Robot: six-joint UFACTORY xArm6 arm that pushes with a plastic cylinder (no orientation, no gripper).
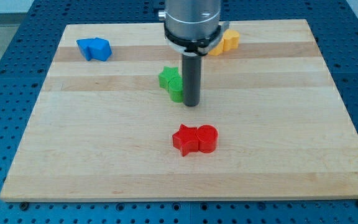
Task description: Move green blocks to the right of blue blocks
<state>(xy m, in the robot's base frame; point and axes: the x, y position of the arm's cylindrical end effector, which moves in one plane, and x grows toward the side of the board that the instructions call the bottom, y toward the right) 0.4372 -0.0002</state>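
Two green blocks [171, 81] sit together near the board's middle, a little above centre; their shapes are partly hidden by the rod. Two blue blocks [94, 48] lie touching each other at the view's top left. My tip [192, 104] rests on the board right against the green blocks' right side, at their lower edge. The green blocks lie to the right of the blue blocks, with a wide gap between them.
A red star-like block and a red cylinder [196, 139] lie touching, below my tip. Yellow-orange blocks [224, 42] sit at the view's top, partly hidden behind the arm's body. The wooden board [291, 155] ends on a blue perforated table.
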